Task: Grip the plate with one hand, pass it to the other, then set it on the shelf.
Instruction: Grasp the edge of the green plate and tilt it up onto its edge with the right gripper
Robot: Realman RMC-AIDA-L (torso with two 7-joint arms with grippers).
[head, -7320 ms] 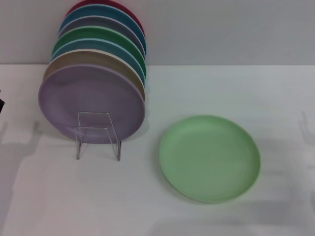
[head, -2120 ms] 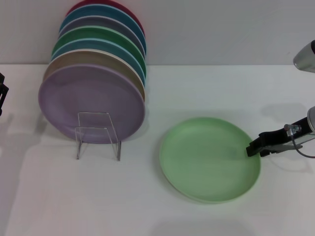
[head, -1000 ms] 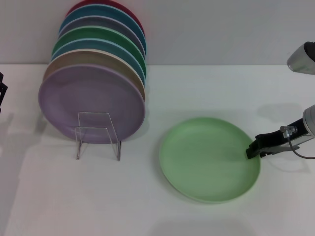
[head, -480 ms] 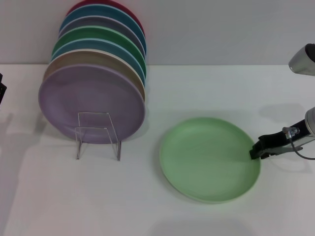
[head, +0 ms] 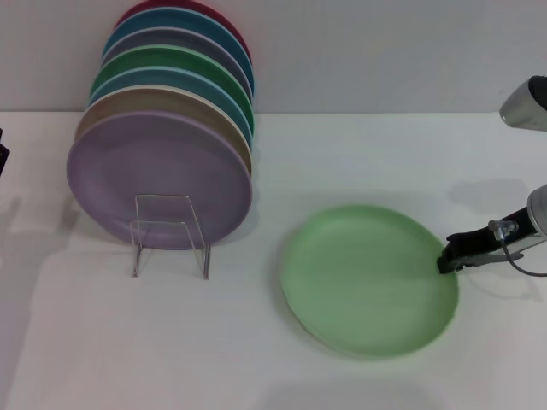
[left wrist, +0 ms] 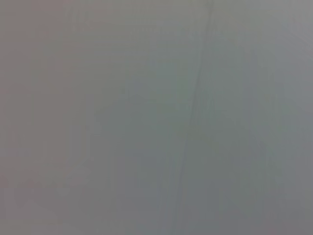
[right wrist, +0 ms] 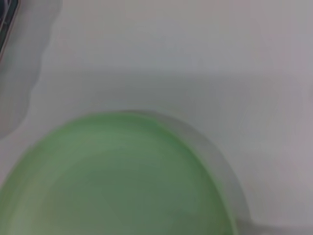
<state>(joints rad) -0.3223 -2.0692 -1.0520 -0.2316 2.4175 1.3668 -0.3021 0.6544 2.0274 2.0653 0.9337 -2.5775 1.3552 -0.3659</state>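
The pale mint-green plate (head: 363, 282) lies on the white table to the right of centre. My right gripper (head: 446, 259) reaches in from the right edge, its black fingers closed over the plate's right rim. The right wrist view shows the plate (right wrist: 122, 181) from close by, filling its lower half. The shelf (head: 171, 235), a thin wire rack with a small front loop, stands at the left. Only a dark sliver of my left gripper (head: 2, 160) shows at the far left edge of the head view. The left wrist view is plain grey.
The rack holds several plates on edge: a lilac plate (head: 158, 179) in front, then beige, blue, dark green and red ones. A grey wall runs behind the table. Bare table lies between the rack and the mint plate, and along the front.
The right gripper came in from the right and took hold of the plate's right rim. In the last half second it drew slightly rightward and the plate shifted right with it.
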